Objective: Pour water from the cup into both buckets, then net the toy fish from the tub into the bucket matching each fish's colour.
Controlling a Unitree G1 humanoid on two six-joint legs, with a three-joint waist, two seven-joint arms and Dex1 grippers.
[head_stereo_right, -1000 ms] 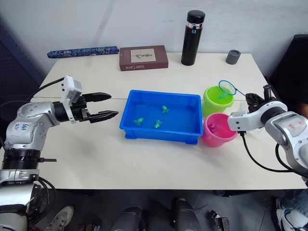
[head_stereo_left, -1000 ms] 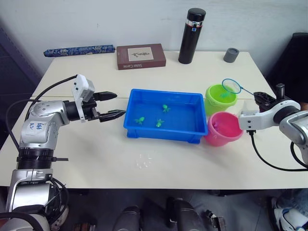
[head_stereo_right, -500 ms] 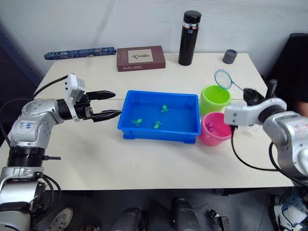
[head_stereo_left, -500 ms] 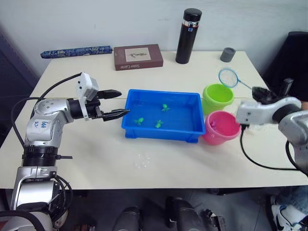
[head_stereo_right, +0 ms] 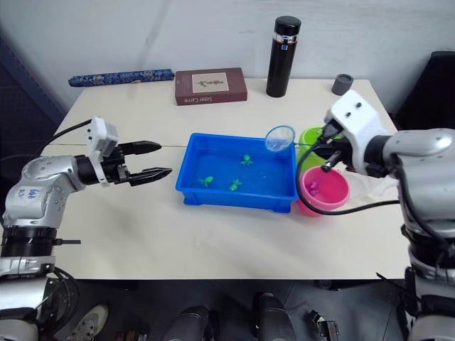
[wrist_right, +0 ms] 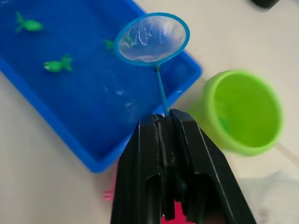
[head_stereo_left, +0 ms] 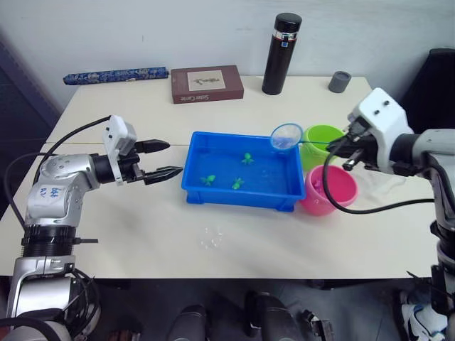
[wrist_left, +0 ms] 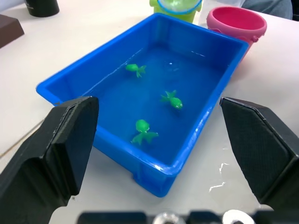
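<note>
Right wrist view is showing you the right gripper (wrist_right: 164,122) clamping the net (wrist_right: 152,38), whose hoop is hanging over the tub (head_stereo_left: 213,195) corner nearest the green bucket (head_stereo_left: 323,135). Three green fish (head_stereo_left: 237,184) are sitting in the tub, and the left gripper (head_stereo_left: 164,158) is hovering open just beside it, opposite the buckets.

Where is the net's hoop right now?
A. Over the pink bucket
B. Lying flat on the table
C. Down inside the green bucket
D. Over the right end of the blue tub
D: the net, held in the right gripper, hangs over the tub at the end near the green bucket.
</note>
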